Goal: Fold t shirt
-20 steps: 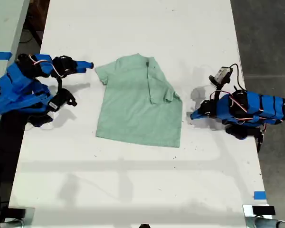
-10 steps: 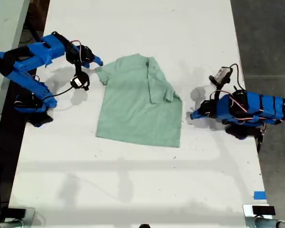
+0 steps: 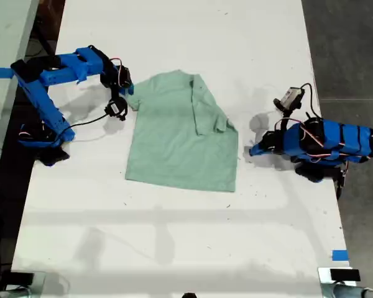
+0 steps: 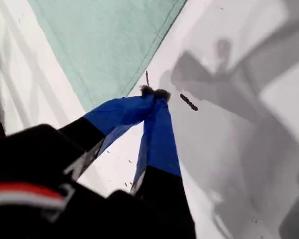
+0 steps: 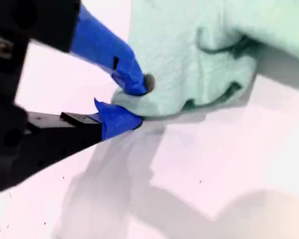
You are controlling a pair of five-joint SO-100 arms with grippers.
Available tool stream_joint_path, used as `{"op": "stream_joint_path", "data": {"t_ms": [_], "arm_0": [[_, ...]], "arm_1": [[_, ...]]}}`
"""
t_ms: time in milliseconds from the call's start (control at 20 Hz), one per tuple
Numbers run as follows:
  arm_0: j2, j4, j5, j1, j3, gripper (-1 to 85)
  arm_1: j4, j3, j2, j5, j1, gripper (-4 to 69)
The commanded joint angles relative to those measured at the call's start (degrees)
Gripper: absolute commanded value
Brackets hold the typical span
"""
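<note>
Mint-green cloth, plain, soft and finely wrinkled: t shirt (image 3: 183, 139) spread flat near the middle of the white surface (image 3: 174, 248), collar toward the exterior view's top, straight hem toward its bottom. One sleeve folded inward over the chest on the exterior view's right, leaving a thicker, creased flap; the other sleeve sticking out on the exterior view's left. Stitched hem line and a sharp corner of the shirt (image 4: 104, 45) plain in the first wrist view; bunched, puckered sleeve edge (image 5: 199, 55) in the second wrist view. Blue hard-plastic arms with black parts and thin red-and-white wires. My second gripper (image 3: 125, 93) at the outstretched sleeve, jaws parted (image 5: 139, 107), one tip on top of the cloth, the other at the sleeve's edge against the surface, not pinched together. My first gripper (image 3: 255, 150) near the shirt's edge on the exterior view's right, apart from it, jaws pressed together to a point (image 4: 154, 92). Against half a second earlier: second arm stretched further across, gripper now over the sleeve instead of just beside it; against a full second earlier, unfolded from a crouch at the exterior view's left. First arm and shirt unchanged. Lower tip of the second gripper partly tucked under cloth, so depth of the bite hard to judge; second wrist view soft and blurred.
</note>
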State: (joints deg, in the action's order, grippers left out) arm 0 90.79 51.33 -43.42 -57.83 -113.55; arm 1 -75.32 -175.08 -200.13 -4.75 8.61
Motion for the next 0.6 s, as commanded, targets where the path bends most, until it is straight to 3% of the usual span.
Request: {"op": "stream_joint_path", "data": {"t_ms": [0, 200, 400, 550], "arm_0": [[1.8, 3.6, 1.5, 1.8, 5.1, -0.1], [3.8, 14.9, 7.3, 11.5, 22.9, -0.1], [-11.5, 24.0, 14.0, 23.9, 53.4, -0.1], [-19.5, 20.1, 17.6, 29.0, 58.4, 3.2]], "arm_1": [[-0.1, -3.2, -0.7, -0.4, -0.2, -2.5], [-0.1, -3.2, -0.7, -0.4, -0.2, -2.5], [-0.1, -3.2, -0.7, -0.4, -0.3, -2.5], [-0.1, -3.2, -0.7, -0.4, -0.3, -2.5]]}}
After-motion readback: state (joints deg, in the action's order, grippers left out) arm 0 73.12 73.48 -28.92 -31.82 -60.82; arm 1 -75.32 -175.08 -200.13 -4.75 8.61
